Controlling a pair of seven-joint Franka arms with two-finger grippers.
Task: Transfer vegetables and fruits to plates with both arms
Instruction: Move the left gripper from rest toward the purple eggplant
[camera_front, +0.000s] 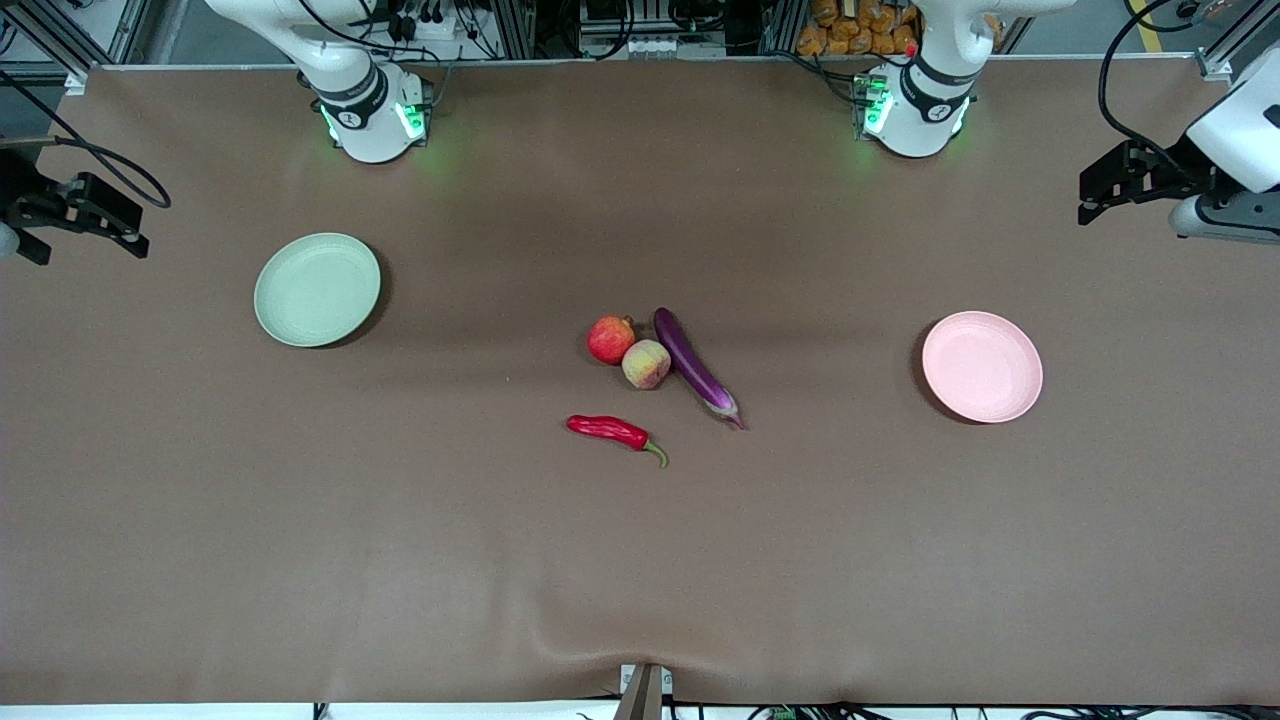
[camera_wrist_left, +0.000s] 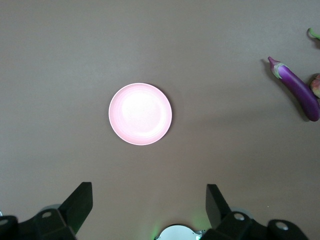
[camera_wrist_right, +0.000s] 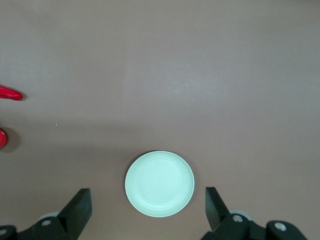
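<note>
The purple eggplant, the red pomegranate and the yellow-pink peach lie close together at the table's middle. The red chili pepper lies nearer to the front camera than they do. The pale green plate is empty toward the right arm's end, and the pale pink plate is empty toward the left arm's end. My left gripper is open and empty, high over the table's end; its wrist view shows the pink plate and the eggplant. My right gripper is open and empty; its wrist view shows the green plate.
The brown table cover is bare around the produce and plates. The arms' green-lit bases stand at the table's edge farthest from the front camera. A small clamp sits at the edge nearest to the front camera.
</note>
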